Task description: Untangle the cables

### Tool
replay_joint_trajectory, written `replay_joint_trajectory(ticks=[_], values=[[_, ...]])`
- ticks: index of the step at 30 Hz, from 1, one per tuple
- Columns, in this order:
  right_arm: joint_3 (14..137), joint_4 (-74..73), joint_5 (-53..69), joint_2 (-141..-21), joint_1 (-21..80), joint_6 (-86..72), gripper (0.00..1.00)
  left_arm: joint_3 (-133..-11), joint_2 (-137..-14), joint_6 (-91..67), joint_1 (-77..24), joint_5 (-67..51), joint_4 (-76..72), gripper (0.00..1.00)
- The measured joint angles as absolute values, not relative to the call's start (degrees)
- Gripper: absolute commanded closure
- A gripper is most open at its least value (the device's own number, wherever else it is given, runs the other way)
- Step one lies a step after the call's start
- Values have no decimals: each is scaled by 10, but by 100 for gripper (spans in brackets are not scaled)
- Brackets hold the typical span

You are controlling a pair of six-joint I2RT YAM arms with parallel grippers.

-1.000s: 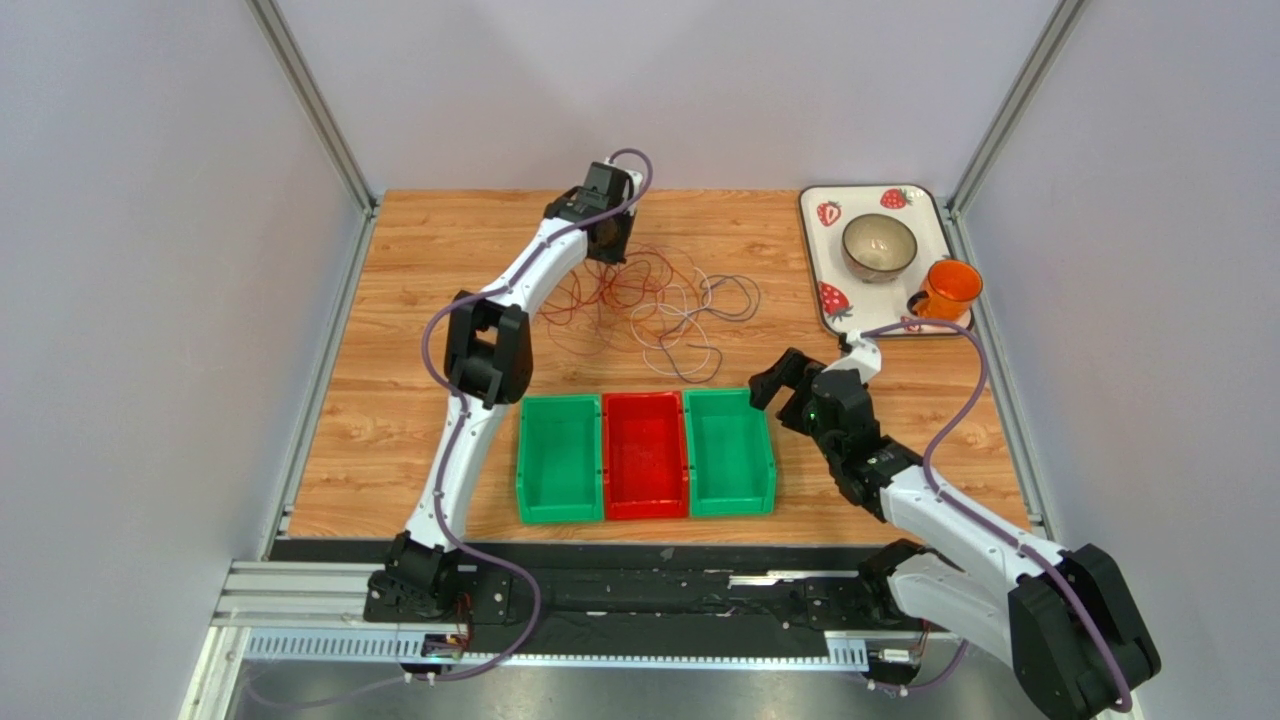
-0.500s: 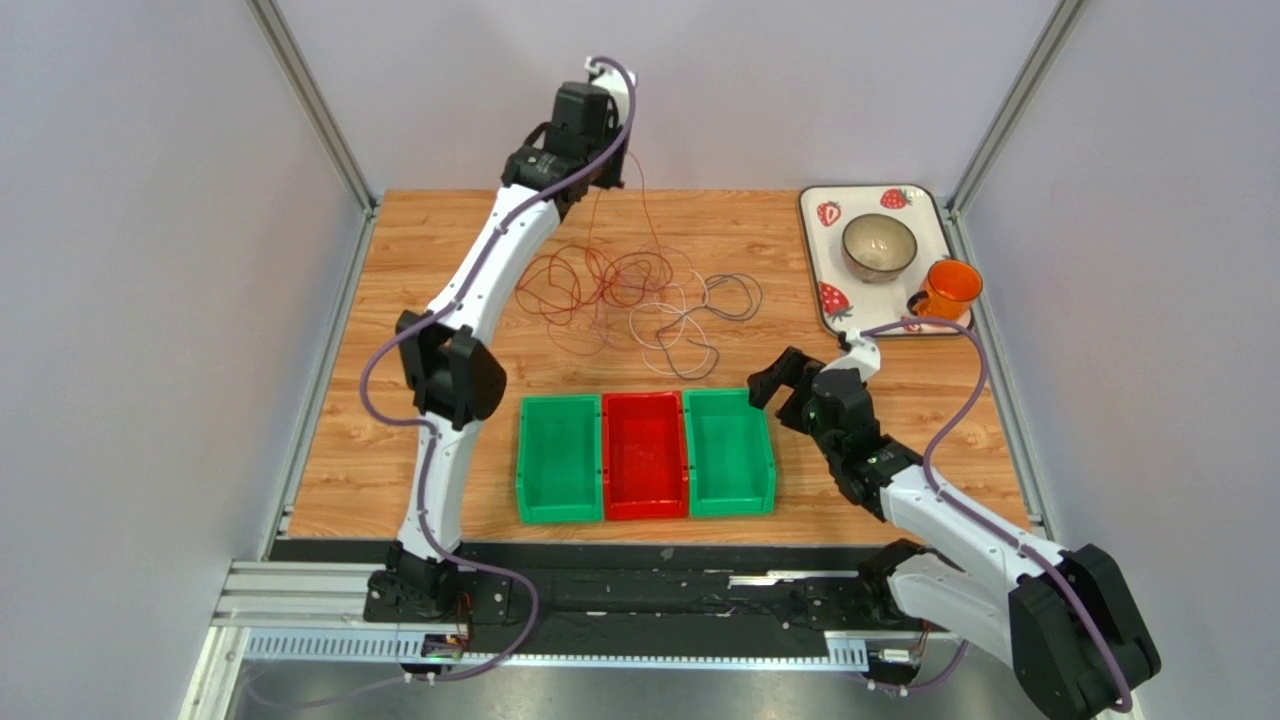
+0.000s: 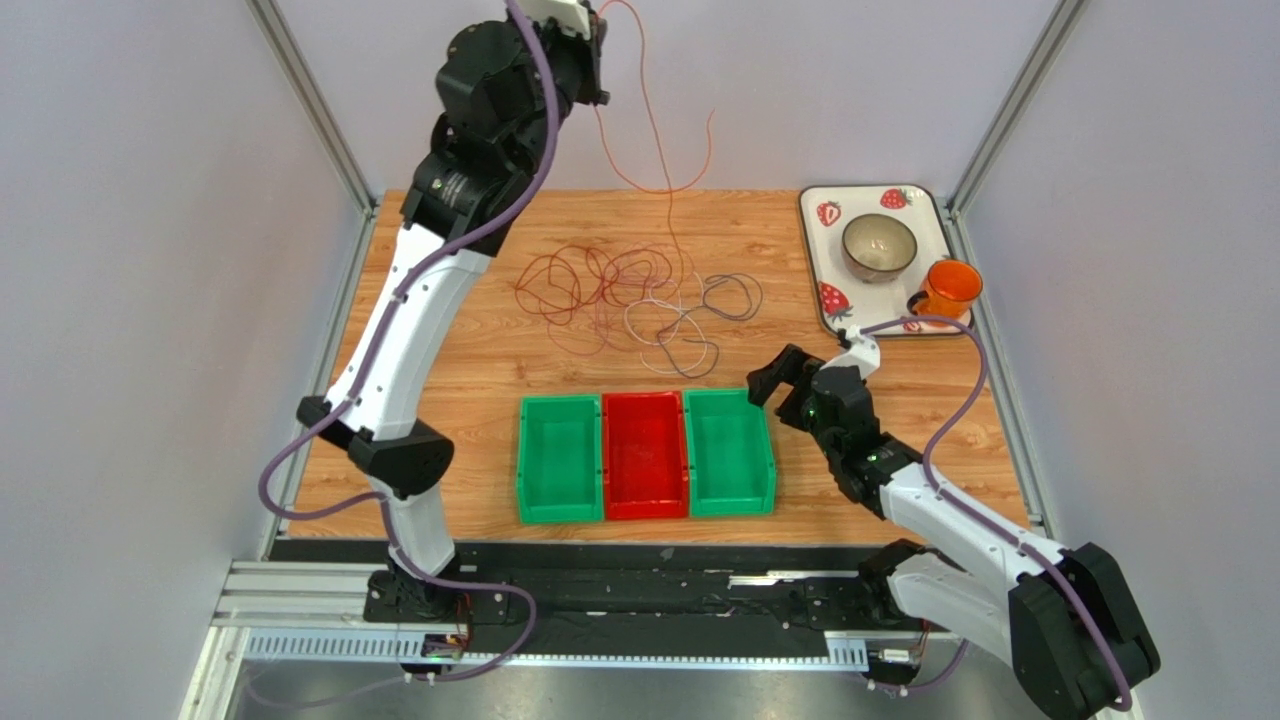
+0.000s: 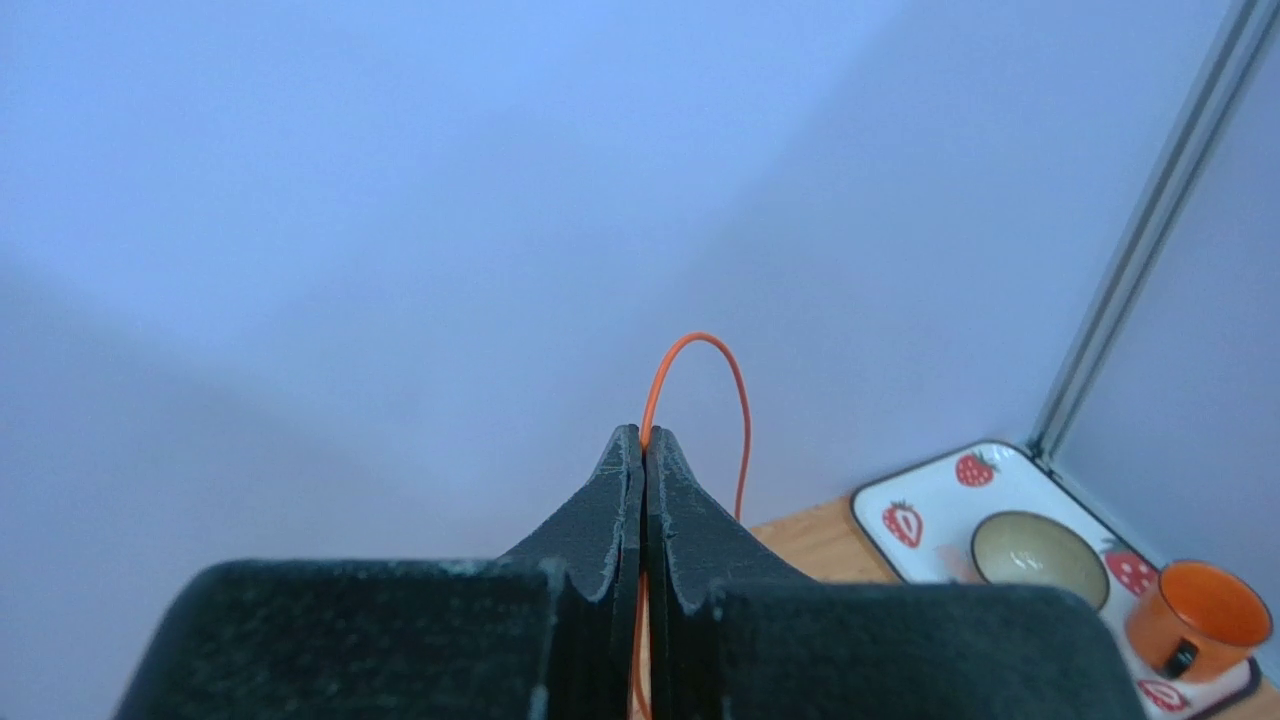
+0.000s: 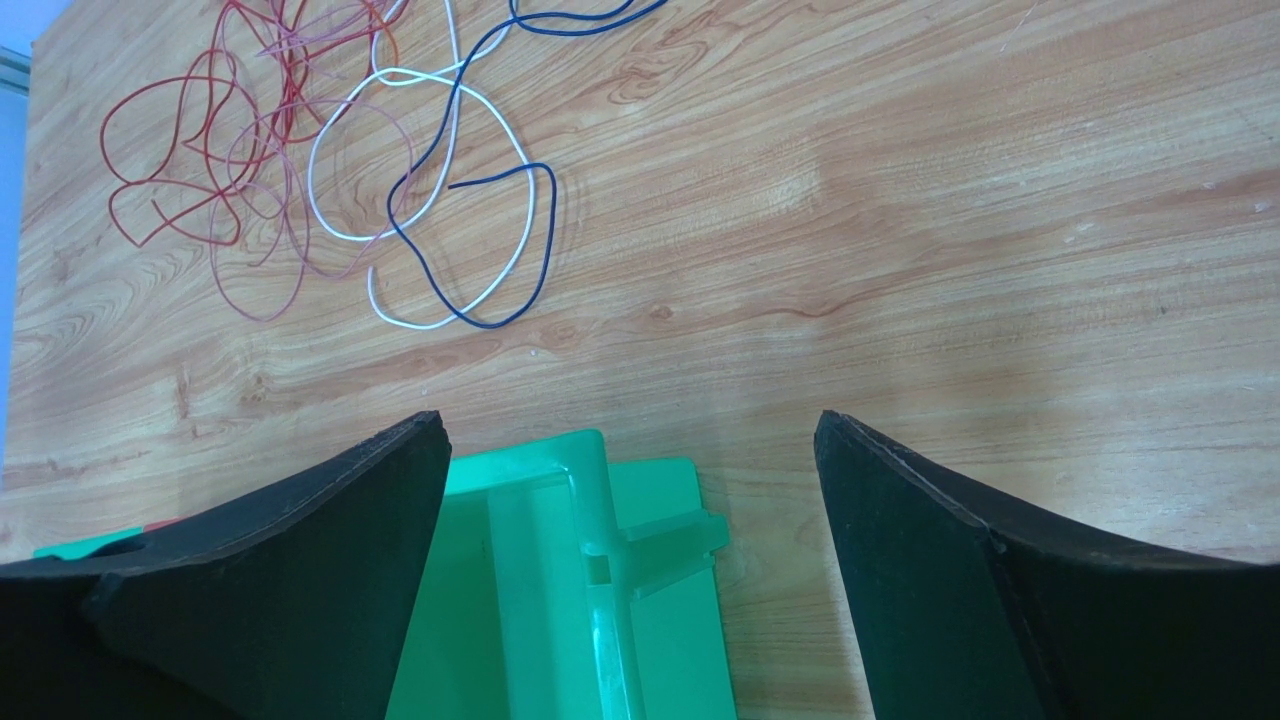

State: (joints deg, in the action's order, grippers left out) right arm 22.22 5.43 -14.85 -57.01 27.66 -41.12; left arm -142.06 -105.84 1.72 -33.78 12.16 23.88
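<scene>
Now spreading the cables (image 3: 631, 293) over the far half of the wooden table (image 3: 451, 435), behind a row of three bins (image 3: 646, 458), in a loose heap of red, brown, white and dark loops. Reaching high above that heap with the left arm (image 3: 413, 285), close to the back wall. Waiting low with the right arm (image 3: 917, 495), just beside the rightmost bin, and gaping the right claw (image 5: 631, 428) wide on nothing, facing the white and dark loops at the heap's near edge. Pinching one orange cable (image 4: 694, 336) in the left claw (image 4: 643, 443), shut tight on it. Letting that strand hang almost straight down, seemingly into the heap. Judging the coming pull as going further upward along the strand, with the heap lying directly below the left claw and the right claw sitting nearer the heap's near edge.
</scene>
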Motion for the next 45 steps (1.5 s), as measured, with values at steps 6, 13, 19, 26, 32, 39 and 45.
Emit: replay_joint_trajectory(ticks=[6, 13, 19, 26, 32, 39, 45], values=[[226, 54, -149, -576, 277, -411, 3, -1283, -976, 37, -338, 160, 167, 100], [230, 53, -149, -580, 277, -411, 4, -1138, -948, 39, -338, 193, 151, 100], [236, 50, -148, -588, 277, -411, 4, -1199, -985, 41, -338, 193, 184, 100], [237, 50, -148, -588, 277, -411, 4, -1263, -965, 35, -338, 149, 76, 100], [237, 50, -148, -588, 277, -411, 4, -1218, -897, -6, -338, 95, -126, 100], [237, 50, -148, -588, 277, -411, 4, -1172, -816, -39, -338, 71, -195, 100], [237, 50, -148, -588, 277, -411, 4, -1002, -691, -40, -338, 104, -213, 100]])
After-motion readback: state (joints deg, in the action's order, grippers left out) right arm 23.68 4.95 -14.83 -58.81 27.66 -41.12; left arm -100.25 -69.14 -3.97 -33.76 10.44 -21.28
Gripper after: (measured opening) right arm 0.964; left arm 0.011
